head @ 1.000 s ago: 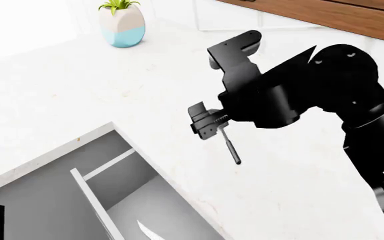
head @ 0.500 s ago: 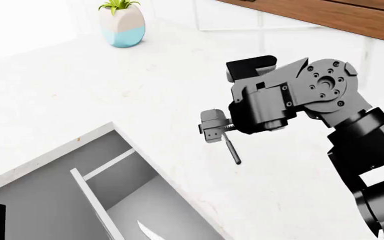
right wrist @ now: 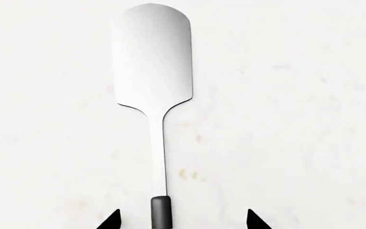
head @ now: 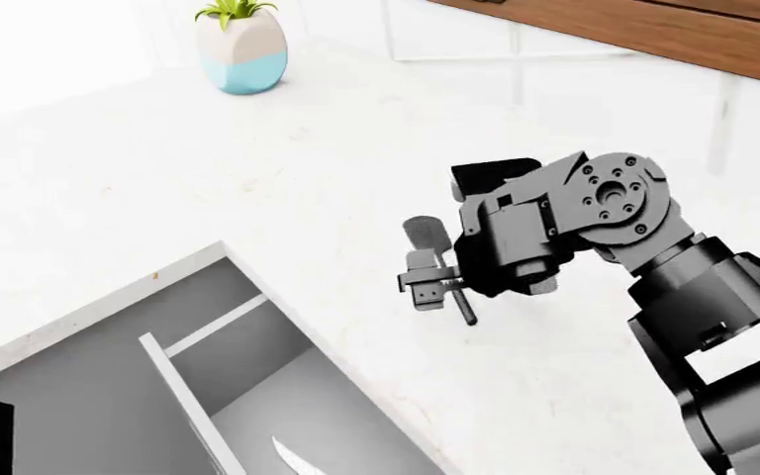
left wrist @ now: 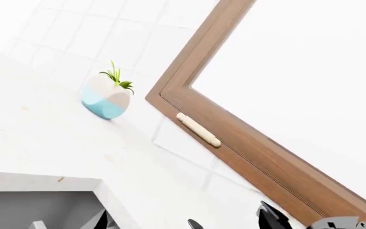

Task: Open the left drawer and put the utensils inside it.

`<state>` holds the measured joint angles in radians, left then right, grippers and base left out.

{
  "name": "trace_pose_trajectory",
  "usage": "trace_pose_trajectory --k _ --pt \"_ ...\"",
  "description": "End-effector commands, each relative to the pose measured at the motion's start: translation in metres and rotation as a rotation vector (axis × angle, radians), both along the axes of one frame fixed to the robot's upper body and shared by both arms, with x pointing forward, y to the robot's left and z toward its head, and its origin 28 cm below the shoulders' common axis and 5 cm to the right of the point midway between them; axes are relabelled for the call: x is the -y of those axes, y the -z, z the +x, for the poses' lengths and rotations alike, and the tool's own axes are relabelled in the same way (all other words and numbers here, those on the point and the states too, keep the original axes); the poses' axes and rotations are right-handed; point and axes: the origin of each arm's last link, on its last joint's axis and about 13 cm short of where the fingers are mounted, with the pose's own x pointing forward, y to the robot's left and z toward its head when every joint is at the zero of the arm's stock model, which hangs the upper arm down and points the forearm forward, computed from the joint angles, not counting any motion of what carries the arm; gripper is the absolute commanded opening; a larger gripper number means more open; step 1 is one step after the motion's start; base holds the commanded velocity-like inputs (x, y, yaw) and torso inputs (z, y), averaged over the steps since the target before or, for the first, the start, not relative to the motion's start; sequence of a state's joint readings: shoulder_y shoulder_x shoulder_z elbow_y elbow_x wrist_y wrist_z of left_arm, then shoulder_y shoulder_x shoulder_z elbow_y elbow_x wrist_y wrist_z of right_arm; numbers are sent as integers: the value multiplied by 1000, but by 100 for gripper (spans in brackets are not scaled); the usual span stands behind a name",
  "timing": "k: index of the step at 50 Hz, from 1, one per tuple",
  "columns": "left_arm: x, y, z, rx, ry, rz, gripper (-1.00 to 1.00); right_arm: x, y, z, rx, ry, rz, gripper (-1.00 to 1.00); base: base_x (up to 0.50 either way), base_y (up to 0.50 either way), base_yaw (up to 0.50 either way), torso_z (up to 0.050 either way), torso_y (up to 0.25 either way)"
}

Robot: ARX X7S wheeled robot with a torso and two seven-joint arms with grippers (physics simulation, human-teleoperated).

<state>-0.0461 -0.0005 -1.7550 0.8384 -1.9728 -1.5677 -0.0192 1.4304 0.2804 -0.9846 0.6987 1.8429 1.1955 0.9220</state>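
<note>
The white speckled desk (head: 222,178) spreads under everything, running back to a tiled wall and a brown wooden frame (left wrist: 234,138) with a pale bar handle (left wrist: 198,130). Set into the desk's near edge, below and to the left of the right tool in the head view, the drawer (head: 103,396) stands pulled open, its grey inside split by a thin divider (head: 195,396). The right arm (head: 644,257) reaches in from the right side of the head view and carries the right tool (head: 435,287) low over the desk, well apart from the drawer's rim. In the right wrist view this tool's two dark fingertips (right wrist: 111,220) stand apart, one on each side of the spatula's black handle, without touching it, so the tool is released and grasps nothing. The spatula (right wrist: 156,95) lies flat on the desk straight ahead of the tool, its pale squarish blade farthest from the fingertips and its thin neck leading back between them. A round two-tone pot with a small green plant (head: 240,45) stands on the desk far beyond the tool, near the back wall. The knife (head: 294,458) lies inside the drawer, only its light blade showing at the bottom edge of the head view. Of the left tool (left wrist: 234,224) only dark tips show in its wrist view, and whether it is clenched or released I cannot tell.
</note>
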Motion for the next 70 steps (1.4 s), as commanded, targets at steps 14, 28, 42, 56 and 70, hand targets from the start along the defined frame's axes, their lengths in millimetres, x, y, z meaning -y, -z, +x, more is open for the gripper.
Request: trace_pose_trajectory --k 14,28,42,56,70 --pt "-1 1 -1 -3 1 -1 100 5 35 -6 -57 -123 99 -100 0 2 2 0 0" --pt "-1 1 -1 -1 4 -3 100 3 23 -21 21 -284 209 -100 0 0 0 0 0" --pt "-1 2 0 -5 7 -7 100 4 18 -26 138 -326 218 -100 0 0 0 0 0" --pt "-2 2 1 -7 9 -8 100 6 -13 -46 316 -423 202 -100 0 0 0 0 0" --pt "-1 1 0 -1 8 -7 100 -8 13 -98 181 -630 126 -100 0 0 0 0 0"
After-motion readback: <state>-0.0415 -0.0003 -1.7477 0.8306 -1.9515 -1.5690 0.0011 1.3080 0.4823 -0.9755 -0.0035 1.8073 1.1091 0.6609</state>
